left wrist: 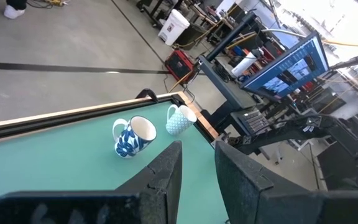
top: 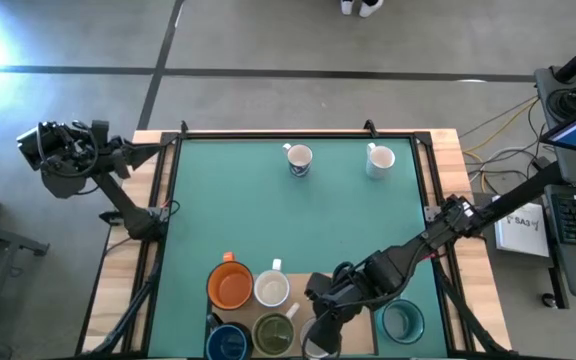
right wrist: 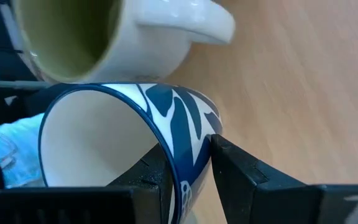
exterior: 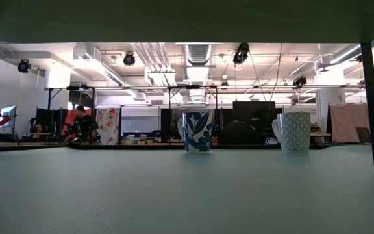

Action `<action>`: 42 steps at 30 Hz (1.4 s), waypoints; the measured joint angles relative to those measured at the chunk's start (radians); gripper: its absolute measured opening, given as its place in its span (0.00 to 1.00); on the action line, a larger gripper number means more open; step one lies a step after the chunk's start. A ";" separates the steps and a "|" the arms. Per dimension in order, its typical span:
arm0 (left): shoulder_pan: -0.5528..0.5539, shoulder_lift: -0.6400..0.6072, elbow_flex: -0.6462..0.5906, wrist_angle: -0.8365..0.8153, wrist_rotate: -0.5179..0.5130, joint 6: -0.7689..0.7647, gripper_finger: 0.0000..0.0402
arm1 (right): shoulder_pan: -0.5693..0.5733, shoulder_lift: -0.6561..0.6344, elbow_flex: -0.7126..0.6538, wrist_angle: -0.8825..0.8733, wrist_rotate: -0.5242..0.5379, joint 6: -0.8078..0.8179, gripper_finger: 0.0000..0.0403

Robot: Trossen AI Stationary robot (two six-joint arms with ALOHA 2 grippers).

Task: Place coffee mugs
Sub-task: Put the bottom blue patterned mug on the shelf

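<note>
I'm gripping the rim wall of a white mug with blue leaves (right wrist: pixel 166 124) in my right claw (right wrist: pixel 188 165) at the near edge of the green surface (top: pixel 298 215), right beside the olive-inside mug (right wrist: pixel 104 37). Orange (top: pixel 230 286), white (top: pixel 271 289), dark blue (top: pixel 228 343) and teal (top: pixel 403 320) mugs are clustering near. Two patterned mugs (top: pixel 299 160) (top: pixel 380 160) are standing far. My left claw (left wrist: pixel 197 177) is hanging off the left side, narrowly parted, holding nothing.

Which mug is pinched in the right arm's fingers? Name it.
The white mug with blue leaf pattern, its wall clamped between the right gripper fingers. The olive-green-inside mug beside it is untouched.
</note>
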 joint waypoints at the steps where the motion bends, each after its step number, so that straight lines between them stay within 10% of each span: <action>1: 0.000 -0.005 0.000 0.000 0.000 0.000 0.20 | 0.000 0.000 0.000 0.008 0.000 0.001 0.22; 42: 0.000 -0.031 -0.020 0.001 0.031 -0.001 0.20 | -0.050 -0.127 0.002 -0.099 0.035 -0.061 0.23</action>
